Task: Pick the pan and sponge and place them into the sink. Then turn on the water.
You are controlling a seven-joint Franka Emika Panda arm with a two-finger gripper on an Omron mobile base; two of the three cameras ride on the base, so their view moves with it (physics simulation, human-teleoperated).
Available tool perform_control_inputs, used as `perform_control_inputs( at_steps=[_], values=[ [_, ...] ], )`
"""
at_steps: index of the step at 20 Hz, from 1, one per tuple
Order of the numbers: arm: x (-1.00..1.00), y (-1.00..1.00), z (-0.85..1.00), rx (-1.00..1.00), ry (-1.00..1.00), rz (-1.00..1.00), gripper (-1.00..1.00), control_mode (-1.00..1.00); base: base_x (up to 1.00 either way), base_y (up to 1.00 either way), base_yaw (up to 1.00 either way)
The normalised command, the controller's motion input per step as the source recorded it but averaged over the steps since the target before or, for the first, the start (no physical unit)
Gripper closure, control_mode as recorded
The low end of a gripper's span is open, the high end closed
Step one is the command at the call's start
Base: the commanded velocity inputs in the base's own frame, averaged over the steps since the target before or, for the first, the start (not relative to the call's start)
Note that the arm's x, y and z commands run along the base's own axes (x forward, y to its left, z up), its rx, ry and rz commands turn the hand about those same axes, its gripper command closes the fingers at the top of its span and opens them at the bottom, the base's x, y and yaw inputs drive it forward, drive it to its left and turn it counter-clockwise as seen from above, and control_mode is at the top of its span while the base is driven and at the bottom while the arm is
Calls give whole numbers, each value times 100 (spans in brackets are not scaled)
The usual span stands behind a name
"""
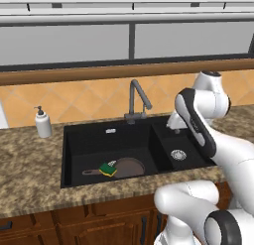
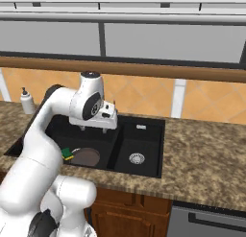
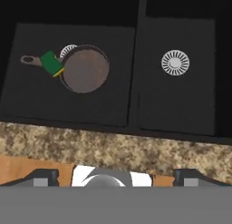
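Already in the sink [image 1: 69,154]: pan [image 1: 128,167] and sponge [image 1: 107,169], with the end effector [image 2: 92,129] open above.
Both lie in the large left basin; the sponge rests across the pan's handle, touching the rim. The empty end effector hangs over the divider between basins, well above and to the right of the pan, jaws spread wide. Behind the sink stands the faucet [image 1: 135,100], and a soap bottle [image 1: 43,122] sits on the tabletop [image 1: 30,179] to the left.

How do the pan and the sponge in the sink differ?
The pan is round, brown-grey and much larger; the sponge is a small rectangular block, green over yellow. The pan lies flat on the basin floor; the sponge rests across its handle. Both sit in the sink's large basin.
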Motion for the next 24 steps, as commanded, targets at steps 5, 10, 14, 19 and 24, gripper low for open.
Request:
perform_control_inputs(
  at_steps=[5, 10, 14, 19, 24],
  values=[
    [96, -99, -19, 0, 4, -29, -100, -100, 0, 0, 0],
    [97, -36, -61, 6, -9, -18, -100, -100, 0, 0, 0],
    [82, -16, -56, 11, -12, -14, -100, -100, 0, 0, 0],
    [26, -6, -25, 14, -5, -5, -100, -100, 0, 0, 0],
    [9, -4, -8, 5, -1, 0, -100, -100, 0, 0, 0]
  ],
)
